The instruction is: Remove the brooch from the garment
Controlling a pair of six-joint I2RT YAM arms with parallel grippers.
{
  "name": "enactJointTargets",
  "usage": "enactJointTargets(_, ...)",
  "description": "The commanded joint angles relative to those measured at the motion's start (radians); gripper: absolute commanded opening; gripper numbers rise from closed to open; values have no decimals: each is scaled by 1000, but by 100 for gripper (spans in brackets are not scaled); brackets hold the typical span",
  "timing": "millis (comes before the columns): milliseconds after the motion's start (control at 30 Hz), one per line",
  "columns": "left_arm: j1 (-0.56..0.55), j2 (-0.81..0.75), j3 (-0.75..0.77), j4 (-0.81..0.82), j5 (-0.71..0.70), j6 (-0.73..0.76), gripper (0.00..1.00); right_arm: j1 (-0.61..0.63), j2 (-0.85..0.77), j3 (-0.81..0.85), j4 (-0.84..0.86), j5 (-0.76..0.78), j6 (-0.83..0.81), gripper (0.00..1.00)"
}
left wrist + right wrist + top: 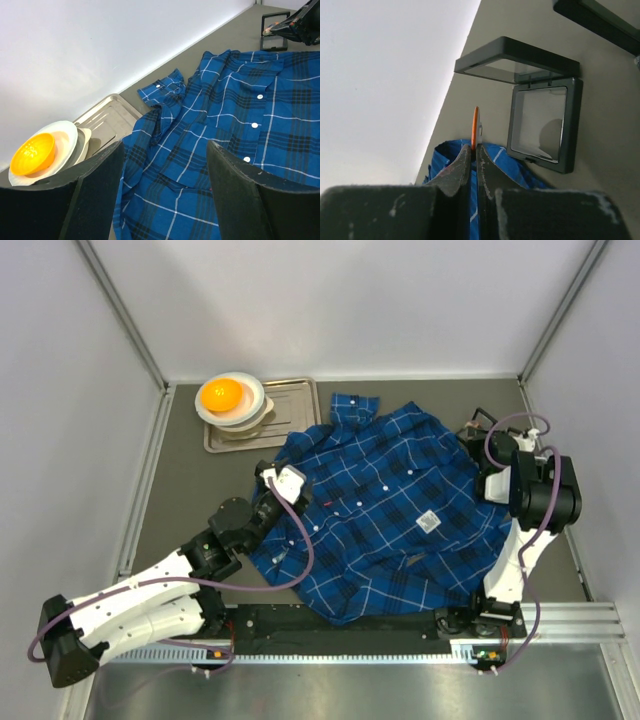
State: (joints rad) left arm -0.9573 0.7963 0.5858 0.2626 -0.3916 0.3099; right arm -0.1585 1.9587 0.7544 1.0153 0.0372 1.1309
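Right gripper point(474, 150) is clamped on a thin orange piece, seemingly the brooch point(475, 125) — clear of the garment point(390, 510) lying mid-table. Next move likely calls for setting it in the open box point(542, 125) at two o'clock. Left gripper point(165, 147) hovers, fingers apart.

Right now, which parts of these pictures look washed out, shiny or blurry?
Top view: even light, glare on the metal sheet at the near edge. Left wrist view: bright back wall, the fingers soft, the shirt sharp. Right wrist view: wall blown out, reflections in the display case, the thin orange piece between the fingers slightly soft.
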Motion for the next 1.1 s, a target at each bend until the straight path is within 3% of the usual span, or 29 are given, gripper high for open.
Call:
enactJointTargets(0, 2, -6, -4, 67, -9, 6, 72, -12, 19, 42, 2, 15, -22, 0)
enactJointTargets(1067, 3, 1, -7, 72, -9, 6, 72, -12, 49, 108, -121, 46, -6, 5)
